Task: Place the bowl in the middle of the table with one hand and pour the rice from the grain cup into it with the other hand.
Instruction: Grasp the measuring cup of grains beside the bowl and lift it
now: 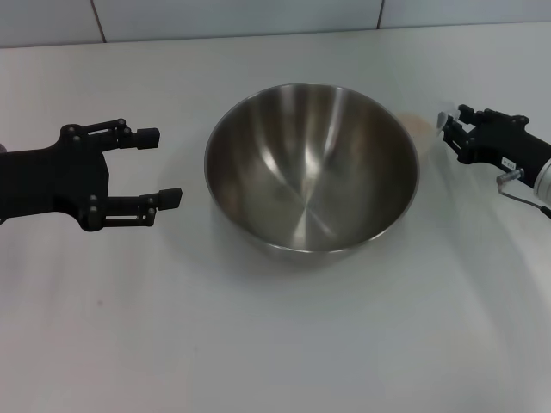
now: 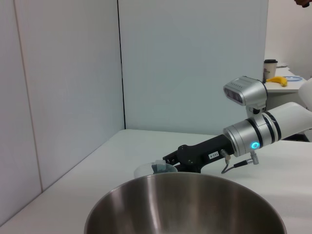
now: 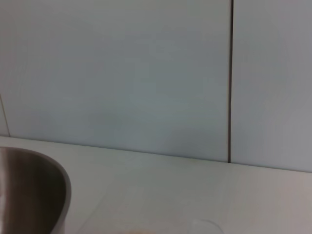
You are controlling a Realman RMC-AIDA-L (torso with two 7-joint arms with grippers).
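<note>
The shiny steel bowl (image 1: 310, 168) stands empty in the middle of the white table (image 1: 275, 344); its rim also fills the low edge of the left wrist view (image 2: 185, 204) and shows in the right wrist view (image 3: 34, 195). My left gripper (image 1: 165, 168) is open just left of the bowl, not touching it. The small translucent grain cup (image 1: 419, 129) sits close to the bowl's right rim, with pale rice (image 1: 414, 126) faintly visible inside. My right gripper (image 1: 448, 132) is right at the cup's far side, also seen in the left wrist view (image 2: 165, 166) against the cup (image 2: 150, 169).
White wall panels (image 1: 258, 17) close off the back of the table. Beyond the right arm, a side table carries a banana (image 2: 278, 81) and a paper cup (image 2: 270, 67).
</note>
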